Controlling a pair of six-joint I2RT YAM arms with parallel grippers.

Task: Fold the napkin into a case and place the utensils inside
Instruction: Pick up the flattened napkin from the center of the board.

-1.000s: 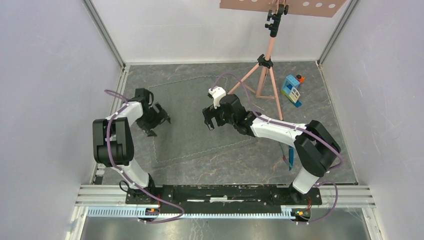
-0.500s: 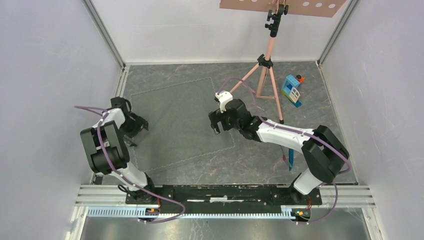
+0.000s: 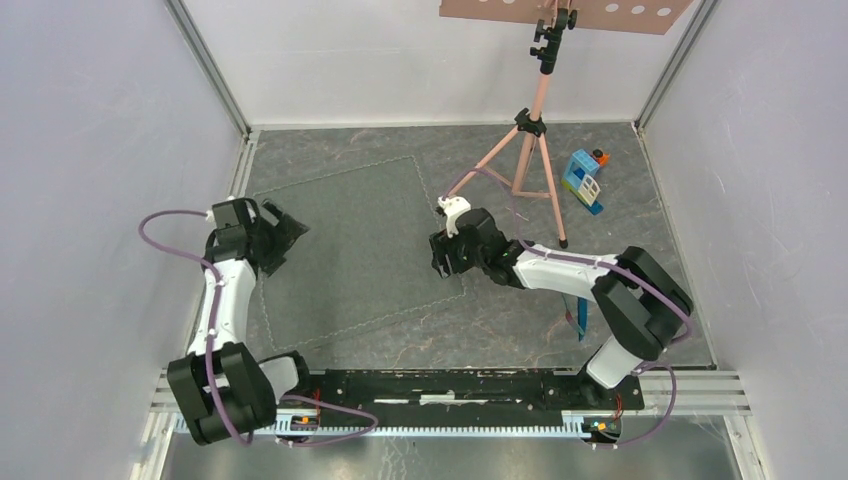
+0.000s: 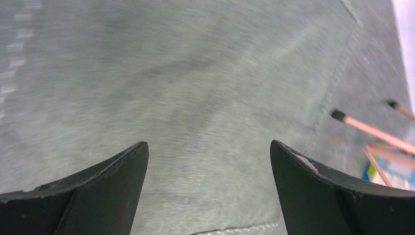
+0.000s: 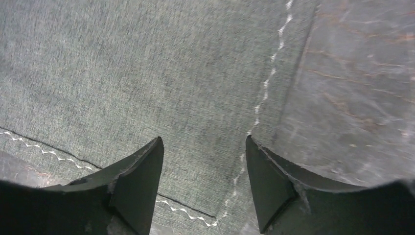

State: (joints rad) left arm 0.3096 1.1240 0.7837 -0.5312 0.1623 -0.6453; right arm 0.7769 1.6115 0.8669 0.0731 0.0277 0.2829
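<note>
Early days here, folks! Over the napkin's left edge hangs the left tool (image 4: 208, 147), jaws spread wide with nothing between them, just cloth showing in the gap. The napkin (image 3: 350, 250) itself lies spread on the tabletop (image 3: 420, 345) as a tilted square, and from above I see no fold in it. By my reading the case has not been started. At the napkin's right edge sits the right tool (image 5: 203, 142), parted about halfway and gripping nothing, with the stitched border running right under the gap. Whether its tips touch the cloth, I cannot tell. Right of the napkin and well apart from it lie the utensils (image 3: 579, 322), half hidden under the right arm (image 3: 560, 268), none of them on the cloth. So the folding and the loading are both left to do.

Now the materials, again from the left. Both tools carry dark, matte, wedge-shaped fingers. The napkin is a soft grey weave with a fine grain. It lies limp and flat, a pale dashed stitch line runs just inside its edge, and its near right corner shows crisply in the right wrist view. The tabletop around it is grey with rusty marbled veins and looks hard and smooth, so the cloth nearly vanishes against it. Beyond the napkin's far right corner a slim copper-pink tripod (image 3: 530, 150) stands. The utensils show only as thin blue slivers, rigid by the look of them.
</note>
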